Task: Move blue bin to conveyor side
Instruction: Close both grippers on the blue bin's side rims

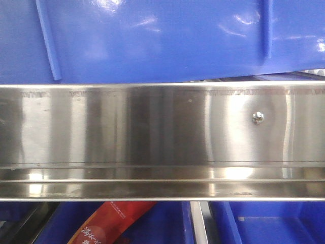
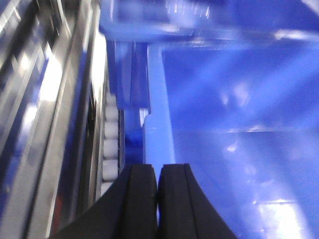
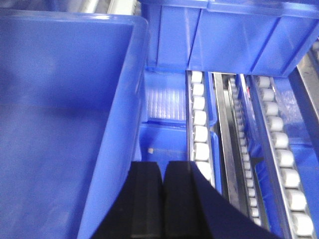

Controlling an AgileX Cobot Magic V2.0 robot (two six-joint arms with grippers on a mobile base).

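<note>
A: Left wrist view, nearest item first.
B: The left gripper [image 2: 158,199] is logged at the bottom edge. Its 2 black fingers [image 2: 139,204] are drawn narrow. The rim wall of the blue bin [image 2: 239,149] is seen running down between them, so the wall is recorded as pinched. The picture is blurred.
A: Right side?
B: The right gripper [image 3: 163,199] is noted with its 2 fingers almost touching, with only a dark slit left between them. It is placed just beside the bin's outer side wall. That wall is not clamped.
A: Position of the bin?
B: Its open interior is seen to the right of the left fingers and to the left of the right fingers. Rows of white rollers [image 3: 199,134] are recorded just beside it, and a farther blue container [image 3: 224,40] is seen beyond them.
A: Front view?
B: A steel rail [image 1: 152,127] with 1 screw [image 1: 258,117] is logged across the middle. The bin's glossy ribbed wall is seen above and behind it. Smaller blue bins [image 1: 274,223] and a red packet [image 1: 114,223] are noted below the rail.
</note>
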